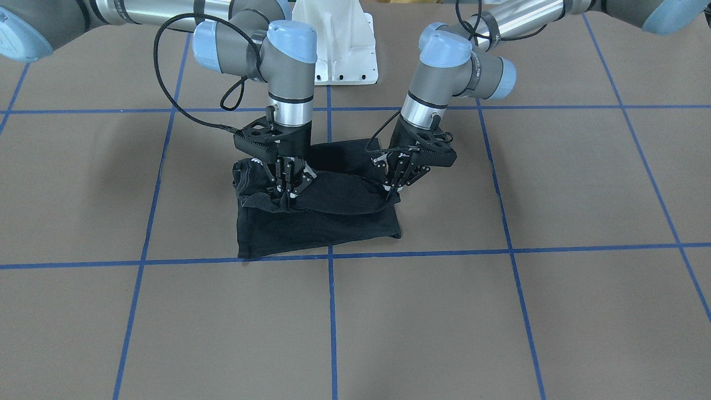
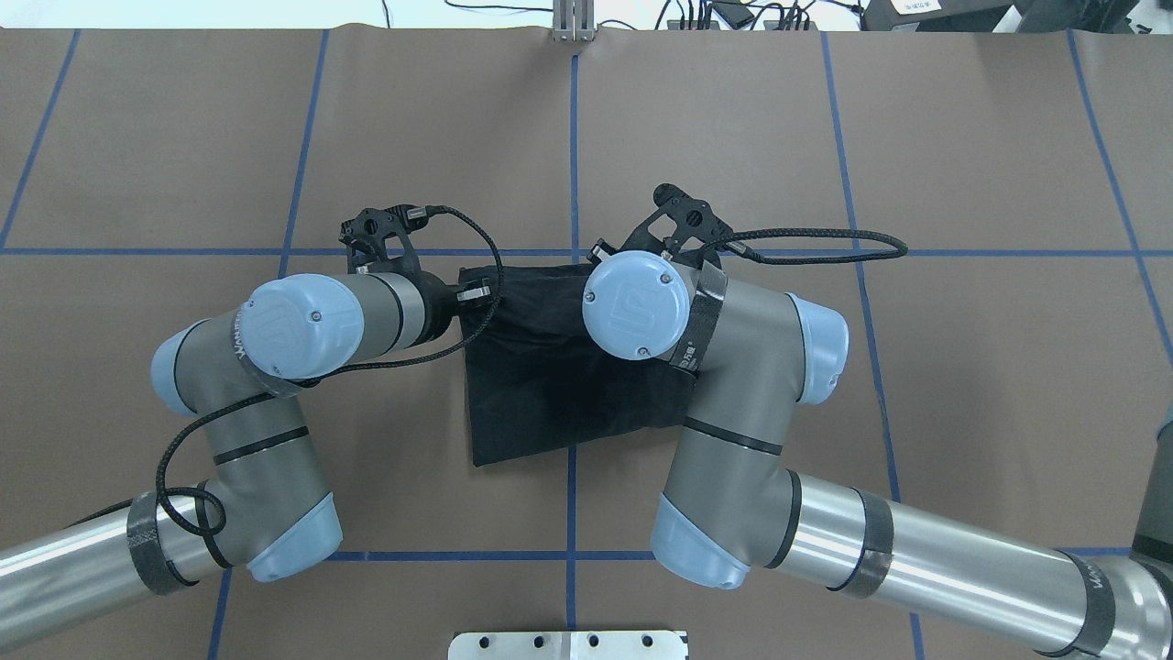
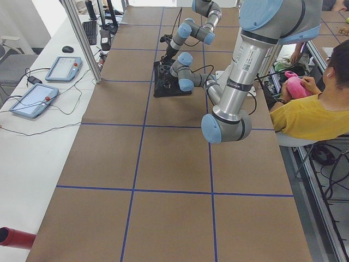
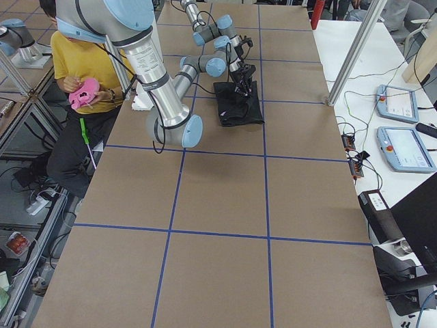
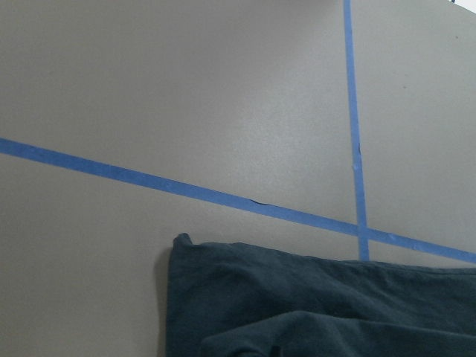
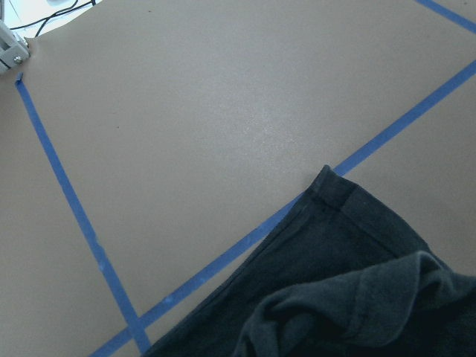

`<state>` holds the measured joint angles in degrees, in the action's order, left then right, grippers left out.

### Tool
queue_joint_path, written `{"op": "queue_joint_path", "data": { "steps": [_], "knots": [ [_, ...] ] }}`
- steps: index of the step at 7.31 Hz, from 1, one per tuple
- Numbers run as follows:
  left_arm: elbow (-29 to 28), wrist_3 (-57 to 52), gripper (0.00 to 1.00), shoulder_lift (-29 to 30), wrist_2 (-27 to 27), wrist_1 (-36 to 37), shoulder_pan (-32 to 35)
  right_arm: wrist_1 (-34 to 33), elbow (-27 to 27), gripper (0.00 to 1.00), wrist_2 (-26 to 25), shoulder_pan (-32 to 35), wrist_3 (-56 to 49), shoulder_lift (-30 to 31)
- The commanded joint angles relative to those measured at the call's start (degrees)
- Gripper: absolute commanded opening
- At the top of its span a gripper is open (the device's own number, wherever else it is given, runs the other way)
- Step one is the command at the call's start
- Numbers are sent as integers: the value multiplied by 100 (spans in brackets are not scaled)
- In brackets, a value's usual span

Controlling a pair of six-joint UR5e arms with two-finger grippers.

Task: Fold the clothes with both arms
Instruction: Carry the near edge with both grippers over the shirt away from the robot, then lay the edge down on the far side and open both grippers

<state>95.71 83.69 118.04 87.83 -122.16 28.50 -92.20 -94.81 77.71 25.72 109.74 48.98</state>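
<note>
One T-shirt (image 1: 319, 228) pinched by left pincer (image 1: 392, 191) and right pincer (image 1: 289, 190).

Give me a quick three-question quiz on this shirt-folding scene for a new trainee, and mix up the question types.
1. True or false: the T-shirt lies spread fully flat with its sleeves out.
2. Multiple choice: the left gripper and the right gripper are A) raised high above the table, B) down at the T-shirt, pinching its cloth, C) resting on bare table away from it.
3. Fill in: the tape lines on the table are ____.
Key: 1 false (it is folded into a compact rectangle); 2 B; 3 blue.
</note>
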Motion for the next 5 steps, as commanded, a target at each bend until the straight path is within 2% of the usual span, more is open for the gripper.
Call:
{"op": "queue_joint_path", "data": {
  "steps": [1,2,3,4,5],
  "knots": [
    [-52,-19,18,52,6,-27,41,0,128,33,7,64,-249,-64],
    [-52,-228,87,52,6,-36,76,0,390,99,7,108,-739,-273],
    [-44,-352,100,52,6,-45,111,0,645,100,311,291,-813,-493],
    [0,-545,100,52,40,-45,216,0,621,100,889,493,-1101,-625],
    [26,-869,100,52,276,-54,330,-26,552,100,1173,591,-1217,-662]
  ]
}}
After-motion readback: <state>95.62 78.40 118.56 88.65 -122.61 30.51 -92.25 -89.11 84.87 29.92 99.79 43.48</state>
